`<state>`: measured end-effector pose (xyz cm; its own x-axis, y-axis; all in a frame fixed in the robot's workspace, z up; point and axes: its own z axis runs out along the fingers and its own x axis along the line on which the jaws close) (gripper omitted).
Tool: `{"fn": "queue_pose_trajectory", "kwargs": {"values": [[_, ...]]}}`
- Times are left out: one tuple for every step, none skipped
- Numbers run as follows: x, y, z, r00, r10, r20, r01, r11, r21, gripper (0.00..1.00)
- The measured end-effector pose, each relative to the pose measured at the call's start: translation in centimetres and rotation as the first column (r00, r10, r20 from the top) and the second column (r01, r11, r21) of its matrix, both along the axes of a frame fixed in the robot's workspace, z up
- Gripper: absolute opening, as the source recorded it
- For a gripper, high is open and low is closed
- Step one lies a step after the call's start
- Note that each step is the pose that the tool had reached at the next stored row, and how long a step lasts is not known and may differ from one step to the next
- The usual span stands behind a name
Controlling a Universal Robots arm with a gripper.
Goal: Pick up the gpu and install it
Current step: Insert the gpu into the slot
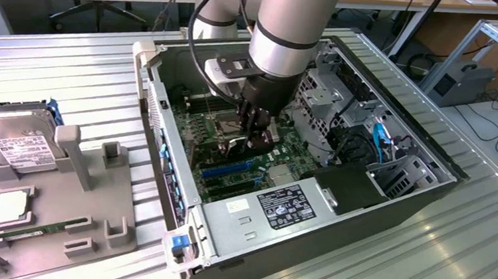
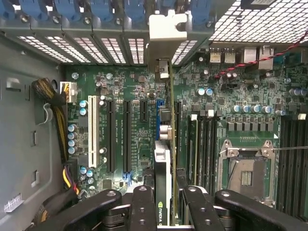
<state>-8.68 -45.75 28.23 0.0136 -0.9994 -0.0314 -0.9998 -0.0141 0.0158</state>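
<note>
**Wrist view: gpu (image 2: 162,163) clamped at slot**

Gripper (image 2: 166,202) is closed on the gpu's top edge. Card sits edge-on inside the PC case (image 1: 338,246), over the motherboard (image 2: 120,86) slots. Prob. light & stiff but fragile: hold by board edge, not fan.

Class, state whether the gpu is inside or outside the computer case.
Inside. The gripper holds the gpu on edge over the motherboard within the case walls; whether it is seated in a slot, cannot tell.
</note>
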Motion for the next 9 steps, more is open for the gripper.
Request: {"fn": "queue_pose_trajectory", "kwargs": {"values": [[-0.06, 0.00, -0.04, 1.0000, 0.000, 0.0002, 0.000, 1.0000, 0.0001, 0.27], [-0.11, 0.01, -0.12, 1.0000, 0.000, 0.0004, 0.000, 1.0000, 0.0002, 0.27], [-0.12, 0.00, -0.21, 1.0000, 0.000, 0.0005, 0.000, 1.0000, 0.0001, 0.27], [-0.14, 0.00, -0.30, 1.0000, 0.000, 0.0007, 0.000, 1.0000, 0.0001, 0.27], [-0.20, 0.00, -0.37, 1.0000, 0.000, 0.0007, 0.000, 1.0000, -0.0001, 0.27], [-0.31, 0.00, -0.39, 1.0000, 0.000, 0.0007, 0.000, 1.0000, -0.0002, 0.27], [-0.43, 0.00, -0.43, 1.0000, 0.001, 0.0008, -0.001, 1.0000, 0.0000, 0.27], [-0.57, 0.00, -0.47, 1.0000, 0.001, 0.0008, -0.001, 1.0000, 0.0000, 0.27], [-0.65, 0.00, -0.56, 1.0000, 0.000, 0.0008, 0.000, 1.0000, 0.0000, 0.27]]}}
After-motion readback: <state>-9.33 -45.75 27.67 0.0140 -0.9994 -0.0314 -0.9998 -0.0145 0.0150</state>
